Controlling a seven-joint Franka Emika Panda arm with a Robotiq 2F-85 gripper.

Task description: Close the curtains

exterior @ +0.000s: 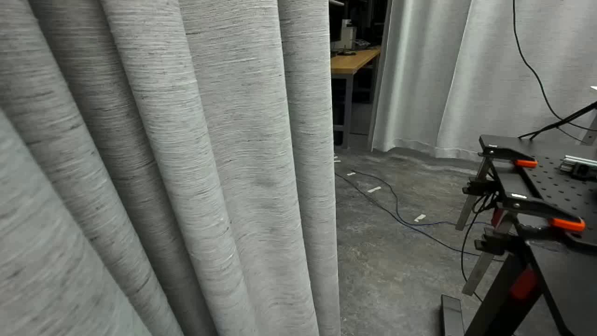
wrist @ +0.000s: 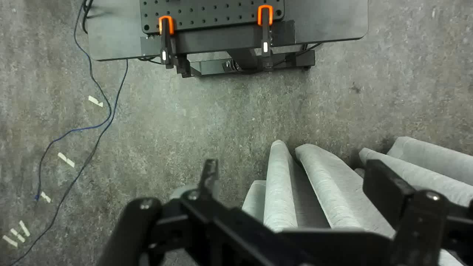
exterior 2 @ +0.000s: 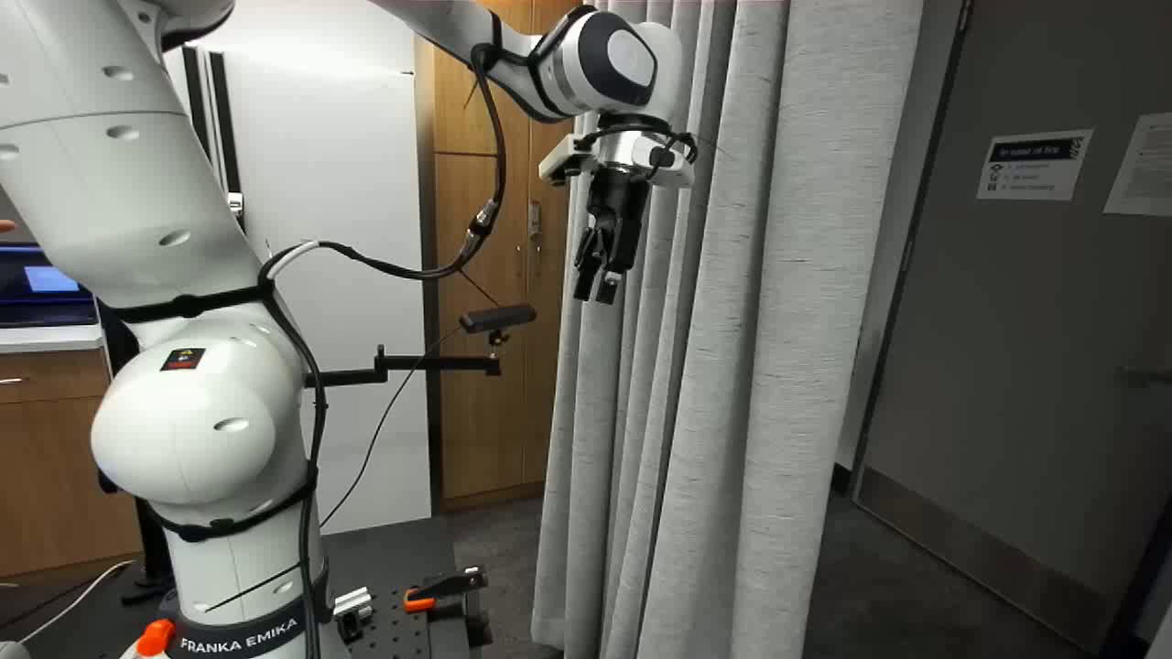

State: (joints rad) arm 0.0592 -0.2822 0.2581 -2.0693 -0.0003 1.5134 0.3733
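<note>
The curtains [exterior: 252, 140] are a light-grey heathered drape with deep vertical folds, filling the left half of an exterior view. They also hang at the middle right of an exterior view [exterior 2: 815, 302], bunched in folds beside the arm. My gripper [exterior 2: 595, 291] points down in front of the curtain's folds there; whether it touches them I cannot tell. In the wrist view, the gripper [wrist: 295, 173] has its black fingers wide apart. The curtain folds [wrist: 280, 184] show below and between the fingers, with no fabric seen clamped. The curtain's top is out of view.
A black table [wrist: 314, 18] with orange-tipped clamps [wrist: 265, 33] stands at the robot's base. Cables [wrist: 90, 147] lie on the floor. A camera on a bracket [exterior 2: 497, 318] sticks out near the arm. A paler curtain [exterior: 419, 74] hangs farther back. A grey door [exterior 2: 1025, 348] stands behind.
</note>
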